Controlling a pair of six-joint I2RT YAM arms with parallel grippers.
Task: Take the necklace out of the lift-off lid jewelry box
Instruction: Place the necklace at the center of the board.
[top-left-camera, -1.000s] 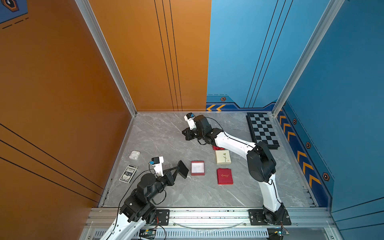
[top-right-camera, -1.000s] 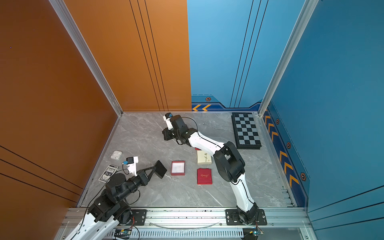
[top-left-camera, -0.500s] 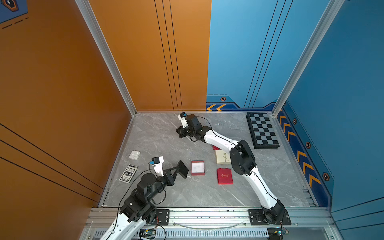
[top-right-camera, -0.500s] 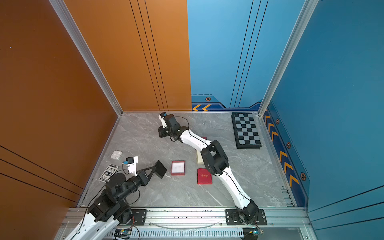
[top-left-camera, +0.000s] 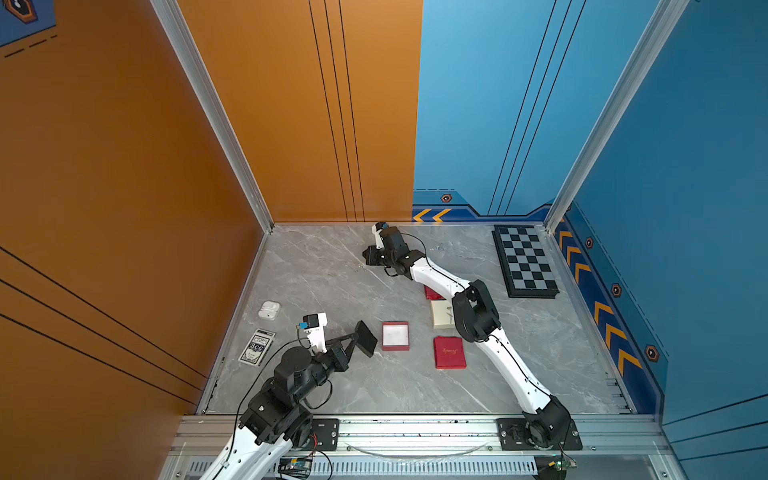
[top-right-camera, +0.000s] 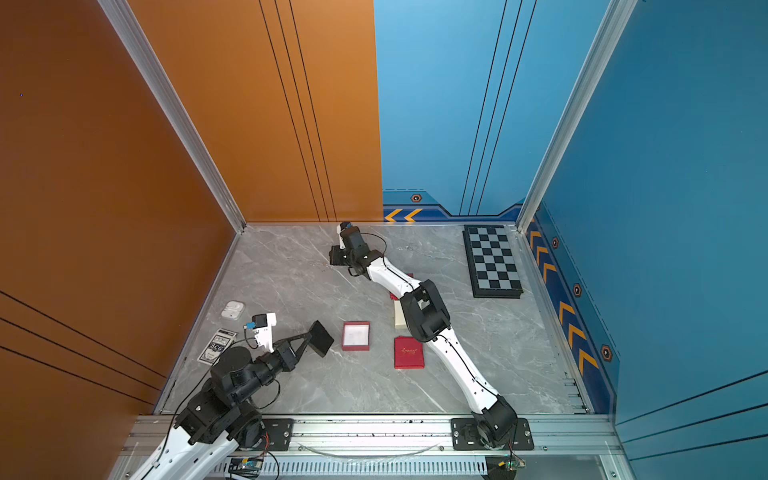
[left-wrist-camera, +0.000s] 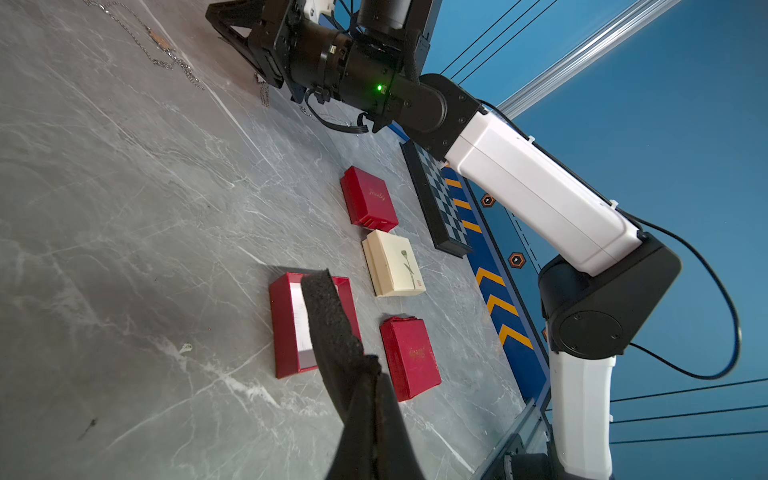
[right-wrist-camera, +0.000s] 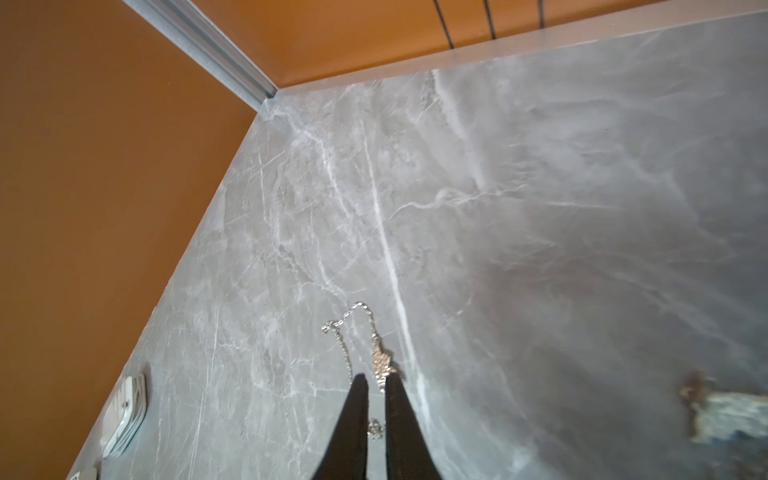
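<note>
The necklace (right-wrist-camera: 353, 328), a thin silver chain with a pendant (right-wrist-camera: 382, 365), lies on the grey table at the far middle, faint in a top view (top-left-camera: 359, 266). My right gripper (right-wrist-camera: 376, 380) sits low over it with its jaws a narrow gap apart; the chain runs between the fingertips and rests on the table. The jewelry box base (top-left-camera: 395, 336), red with a white inside, stands open near the front, its red lid (top-left-camera: 449, 352) beside it. My left gripper (left-wrist-camera: 372, 365) hovers by the base, shut on a black foam insert (left-wrist-camera: 328, 316).
A cream box (top-left-camera: 442, 314) and another red box (top-left-camera: 432, 293) lie partly under my right arm. A chessboard (top-left-camera: 525, 262) is at the far right. An earbud case (top-left-camera: 269, 309) and a card deck (top-left-camera: 257, 347) lie along the left wall.
My right gripper swung left along the far side of the table, then eased back slightly, and its jaws have parted a little. The left arm and foam insert have not moved.
</note>
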